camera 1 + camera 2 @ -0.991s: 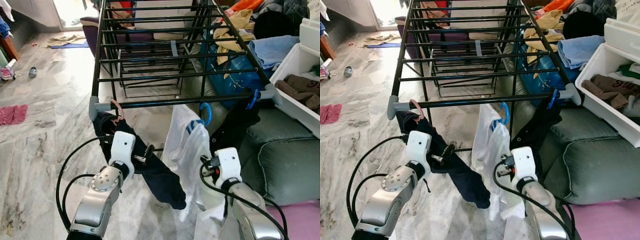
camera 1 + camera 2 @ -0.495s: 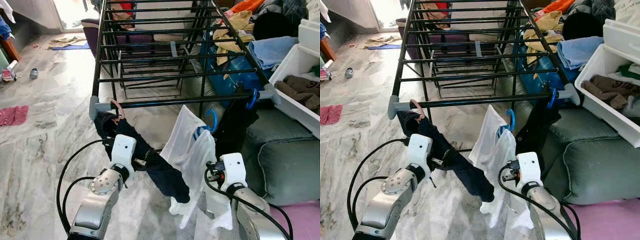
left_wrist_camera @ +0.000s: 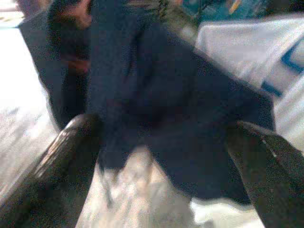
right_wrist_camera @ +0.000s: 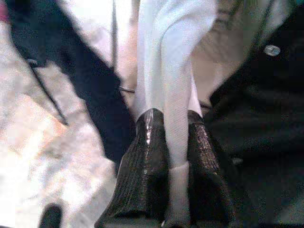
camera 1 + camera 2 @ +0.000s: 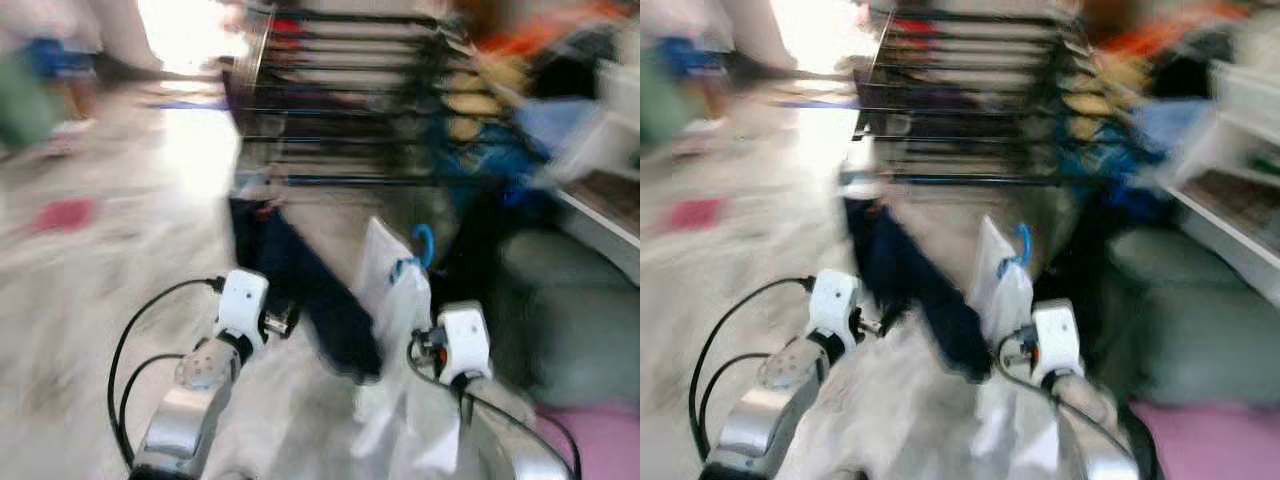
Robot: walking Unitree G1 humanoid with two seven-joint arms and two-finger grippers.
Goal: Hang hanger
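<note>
Head views heavily motion-blurred — daylight glare top left — wrist views soft.

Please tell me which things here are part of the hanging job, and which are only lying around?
Part of the job:
- blue hanger carrying the white garment
- right gripper, fingers shut on the white garment
- drying rack
- left gripper, open near the dark garment

Lying around:
- red cloth on the floor
- grey cushion

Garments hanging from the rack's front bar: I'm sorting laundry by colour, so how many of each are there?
Dark navy garment: 1
White garment on blue hanger, pinched in right end effector: 0
Black garment: 1
Total: 2
</note>
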